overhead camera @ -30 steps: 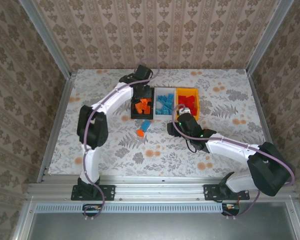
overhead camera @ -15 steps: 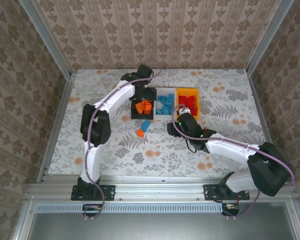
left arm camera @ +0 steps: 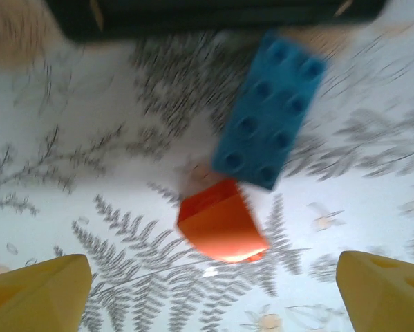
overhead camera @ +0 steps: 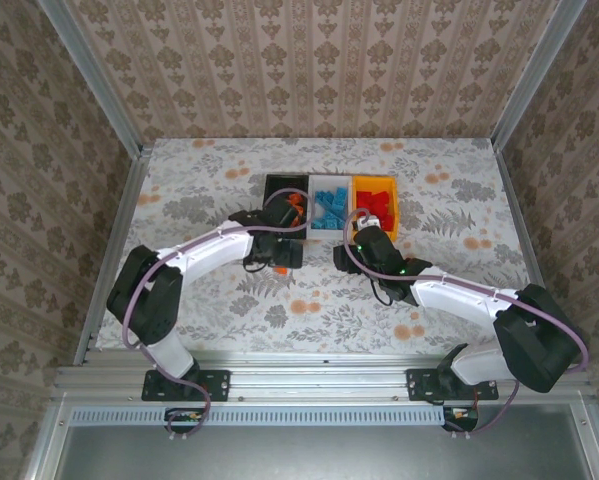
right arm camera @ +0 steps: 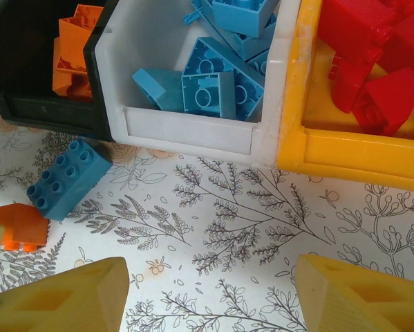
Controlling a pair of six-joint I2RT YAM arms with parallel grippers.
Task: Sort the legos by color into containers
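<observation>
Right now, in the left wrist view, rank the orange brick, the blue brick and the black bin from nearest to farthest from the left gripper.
From the left gripper:
1. orange brick, just ahead, centre.
2. blue brick, beyond it, to the right.
3. black bin, along the top edge.

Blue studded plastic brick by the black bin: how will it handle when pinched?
Likely rigid and light: the blue studded plastic brick is a small moulded block. Lying flat, studs up, it should slide, not roll. Smooth sides may slip; the orange plastic brick close by could get nudged.
</observation>
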